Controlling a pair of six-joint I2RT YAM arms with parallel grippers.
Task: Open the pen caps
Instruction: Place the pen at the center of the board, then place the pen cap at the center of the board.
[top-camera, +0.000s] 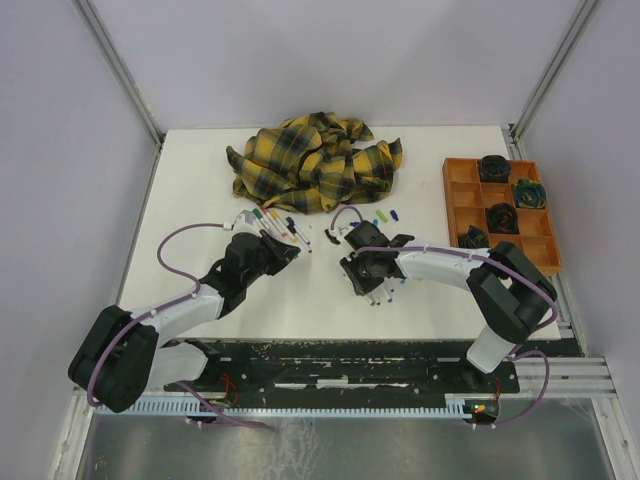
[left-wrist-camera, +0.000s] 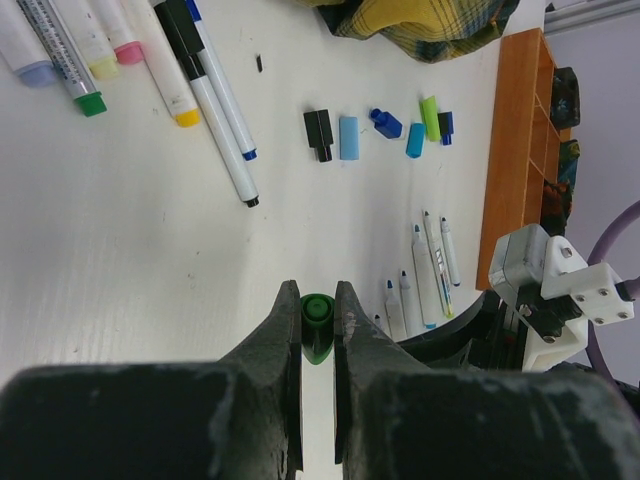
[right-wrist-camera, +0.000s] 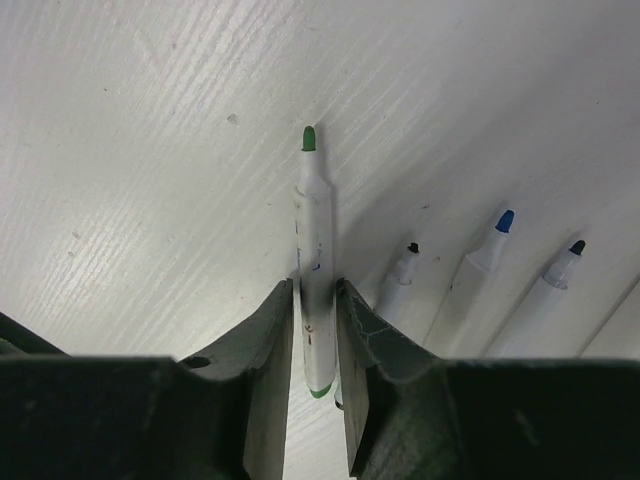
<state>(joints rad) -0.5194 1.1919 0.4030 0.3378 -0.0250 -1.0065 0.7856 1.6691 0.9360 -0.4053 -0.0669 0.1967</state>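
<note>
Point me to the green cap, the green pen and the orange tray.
Green cap (left-wrist-camera: 317, 314): left wrist view, on its round top, between the jaws.
Green pen (right-wrist-camera: 313, 230): right wrist view, on the white barrel below the tip.
Orange tray (top-camera: 447, 205): top view, on its left wall.

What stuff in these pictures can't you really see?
- Left wrist view: the green cap is partly hidden inside the left gripper.
- Right wrist view: whether the right gripper squeezes the green-tipped pen or only flanks it is unclear.
- Left wrist view: capped pens are cut off by the top edge.
- Top view: loose caps are too small to tell apart.
</note>
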